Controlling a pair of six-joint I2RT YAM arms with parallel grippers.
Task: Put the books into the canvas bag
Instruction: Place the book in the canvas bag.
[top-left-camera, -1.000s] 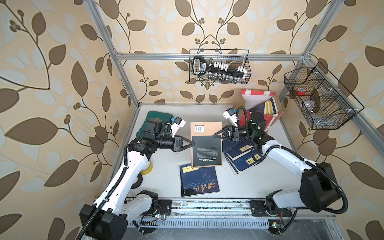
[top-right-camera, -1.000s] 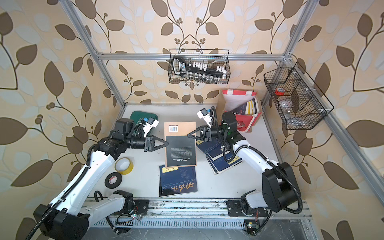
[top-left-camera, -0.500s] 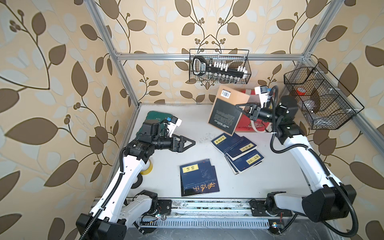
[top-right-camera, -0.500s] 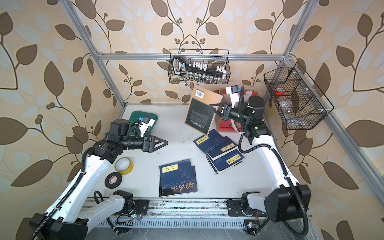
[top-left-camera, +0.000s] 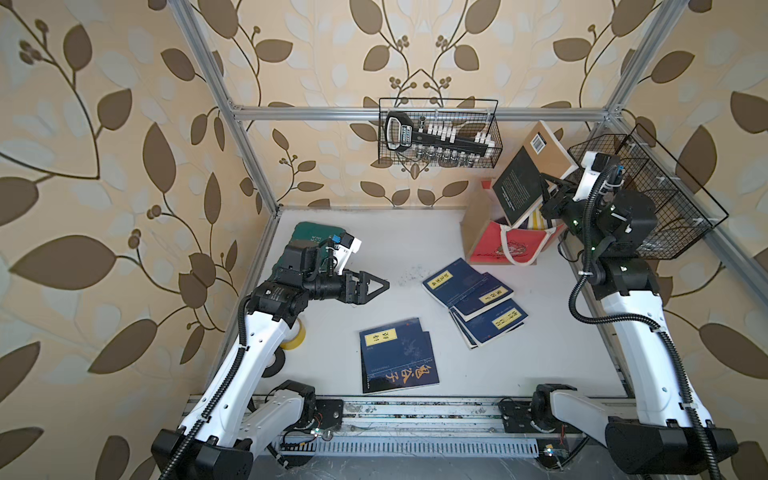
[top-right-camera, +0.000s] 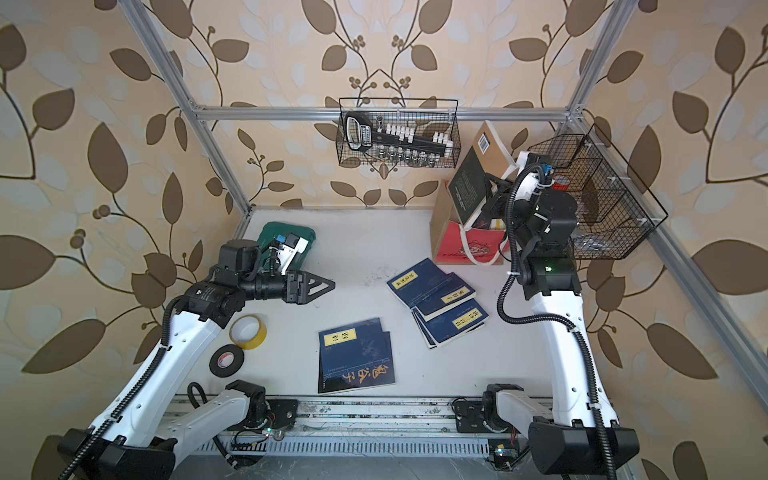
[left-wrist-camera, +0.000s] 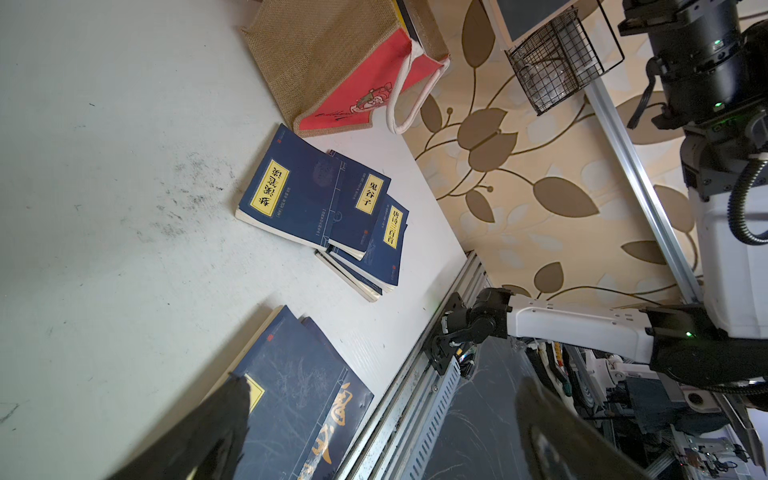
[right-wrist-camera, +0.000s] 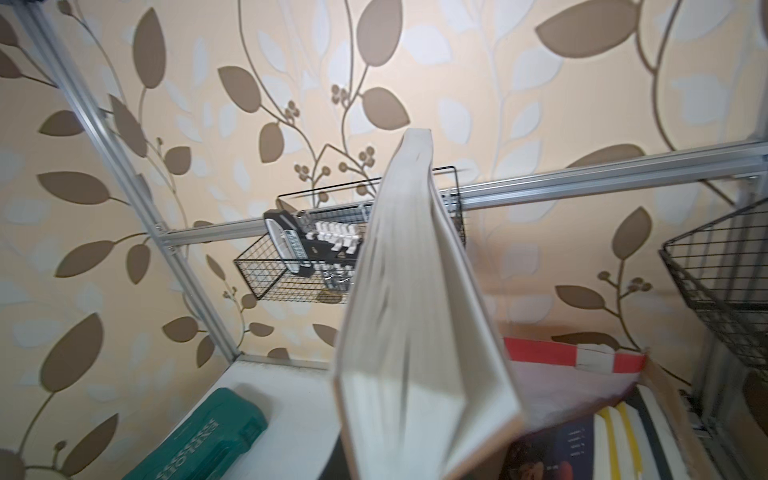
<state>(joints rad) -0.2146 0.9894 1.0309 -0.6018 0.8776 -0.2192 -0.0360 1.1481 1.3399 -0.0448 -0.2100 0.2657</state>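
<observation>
Leaf-patterned walls close in a scuffed white tabletop (top-left-camera: 415, 241). Over its left part the left gripper (top-left-camera: 384, 285) hovers, its fingers (left-wrist-camera: 199, 432) spread wide and empty. Just ahead of and below those tips lie two navy books (top-left-camera: 397, 357), with a fanned pile of navy books (top-left-camera: 473, 303) further out. Beyond that pile stands the canvas bag (top-left-camera: 490, 245), below the right gripper (top-left-camera: 550, 189), whose fingers pinch one long edge of a black-and-tan book (top-left-camera: 528, 174).

The risk I see is in the lowering. The book is held by one edge only, and in the right wrist view its pages hang loose and fanned, so it could swing or slip. Its low corner could catch the soft rim, the rope handle (left-wrist-camera: 392, 108) or the books already inside (right-wrist-camera: 615, 432), and push the bag over.

The held book's long axis slants steeply. The barcode end is up and away from the fingers, and the dark end is down at the bag's mouth. Whether that corner is inside yet I cannot tell.
</observation>
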